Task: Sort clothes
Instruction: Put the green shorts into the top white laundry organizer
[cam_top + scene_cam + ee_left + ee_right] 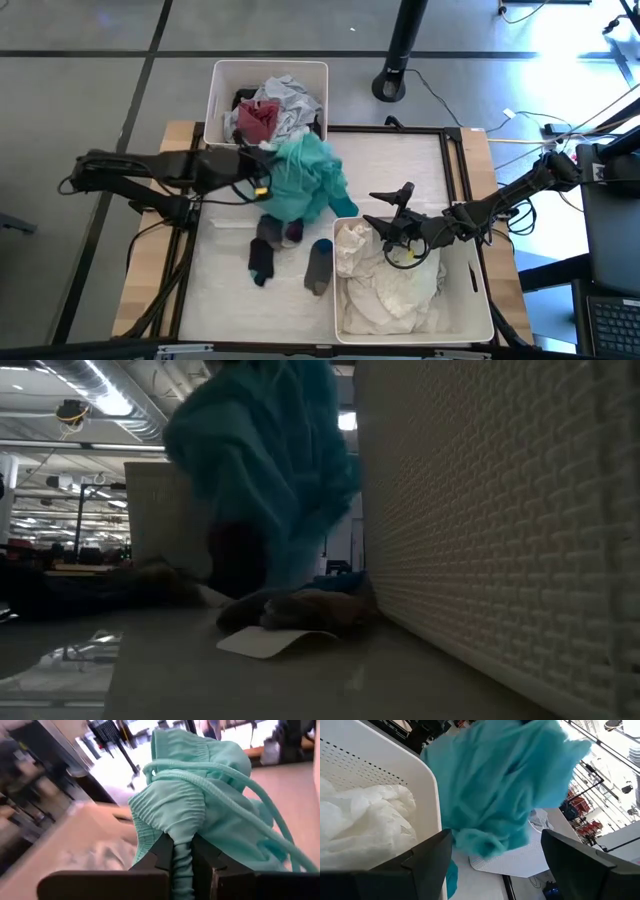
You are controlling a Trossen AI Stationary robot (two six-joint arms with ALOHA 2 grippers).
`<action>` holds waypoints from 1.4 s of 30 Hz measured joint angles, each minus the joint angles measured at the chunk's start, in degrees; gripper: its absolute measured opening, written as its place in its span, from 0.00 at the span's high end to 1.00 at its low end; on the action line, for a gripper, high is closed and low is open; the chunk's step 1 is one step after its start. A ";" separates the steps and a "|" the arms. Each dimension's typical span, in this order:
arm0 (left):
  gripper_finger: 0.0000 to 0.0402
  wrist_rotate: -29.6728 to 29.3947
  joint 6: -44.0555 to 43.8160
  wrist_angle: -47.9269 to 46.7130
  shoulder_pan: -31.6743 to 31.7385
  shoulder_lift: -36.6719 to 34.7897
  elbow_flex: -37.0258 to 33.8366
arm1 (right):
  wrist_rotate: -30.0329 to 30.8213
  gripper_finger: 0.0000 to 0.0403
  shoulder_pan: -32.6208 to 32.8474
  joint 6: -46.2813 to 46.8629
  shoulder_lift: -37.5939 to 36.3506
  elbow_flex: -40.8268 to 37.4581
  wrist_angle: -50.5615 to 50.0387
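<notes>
A teal-blue garment (pixel 303 178) with an elastic waistband and drawstring hangs from my left gripper (pixel 262 158) over the table's middle; it also shows in the low view (pixel 268 470) and right wrist view (pixel 505 785). My right gripper (pixel 385 208) is open and empty beside the near white bin (pixel 470 300), which holds white clothes (pixel 385 275). Dark socks (pixel 265 255) and a grey piece (pixel 318 268) lie on the mat. The far bin (pixel 222 85) holds grey-white and red clothes (pixel 272 110). My left gripper pinches a bunched fold of the teal garment's gathered elastic waistband (pixel 181 851) between its two fingers (pixel 160 855). The fingers come about level from the table's left side. The garment hangs below and beyond them, lifted; its lower end is near the socks.
A white card or label (pixel 270 642) lies on the mat in front of the socks. The near bin's perforated wall (pixel 500 520) fills the low view's right. Black frame rails (pixel 455 170) border the mat. Cables lie on the floor at the far right.
</notes>
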 joint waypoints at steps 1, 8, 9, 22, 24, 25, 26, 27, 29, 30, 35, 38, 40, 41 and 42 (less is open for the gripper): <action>0.94 -0.82 1.58 0.09 0.01 -0.18 1.52 | -0.01 0.23 0.00 -0.02 0.00 0.00 0.00; 0.94 -5.84 14.29 3.69 2.84 -0.32 9.82 | 0.04 0.23 0.00 -0.02 0.00 0.00 0.01; 0.94 -6.48 16.80 5.22 3.79 -0.32 10.56 | 0.03 0.23 0.00 -0.04 0.00 0.00 0.02; 0.94 -3.33 41.53 30.56 20.70 -0.25 15.05 | 0.08 0.23 0.00 -0.07 0.00 0.00 0.02; 0.94 -1.31 41.20 31.46 24.72 0.34 15.05 | 0.08 0.23 0.00 -0.09 0.00 0.00 0.03; 0.94 -0.38 40.62 31.44 26.82 0.73 15.05 | 0.10 0.23 0.00 -0.09 0.00 0.00 0.06; 0.94 0.47 39.81 31.42 28.95 1.40 15.01 | 0.10 0.23 0.00 -0.13 0.00 0.00 0.10; 0.94 1.33 38.76 31.39 31.08 2.02 14.78 | 0.13 0.23 0.00 -0.19 0.00 0.00 0.18; 0.94 2.82 35.91 29.56 34.80 3.47 14.11 | 0.17 0.23 0.00 -0.20 0.00 0.00 0.23; 0.94 3.62 34.17 28.39 36.45 4.26 13.68 | 0.18 0.23 0.00 -0.20 0.00 0.00 0.24; 0.90 5.11 25.45 15.68 42.05 9.54 12.25 | 0.19 0.23 0.00 -0.20 0.00 0.00 0.26; 0.88 5.25 19.81 8.98 44.67 13.34 10.15 | 0.18 0.23 0.00 -0.20 0.00 0.00 0.28; 0.86 5.28 15.53 5.64 45.93 15.96 8.44 | 0.18 0.23 0.00 -0.18 0.00 0.00 0.28; 0.86 5.72 13.57 3.65 46.37 17.27 7.68 | 0.17 0.23 0.00 -0.17 0.00 0.00 0.28; 0.85 6.69 11.78 1.98 46.84 18.56 6.99 | 0.17 0.23 0.00 -0.17 0.00 0.00 0.28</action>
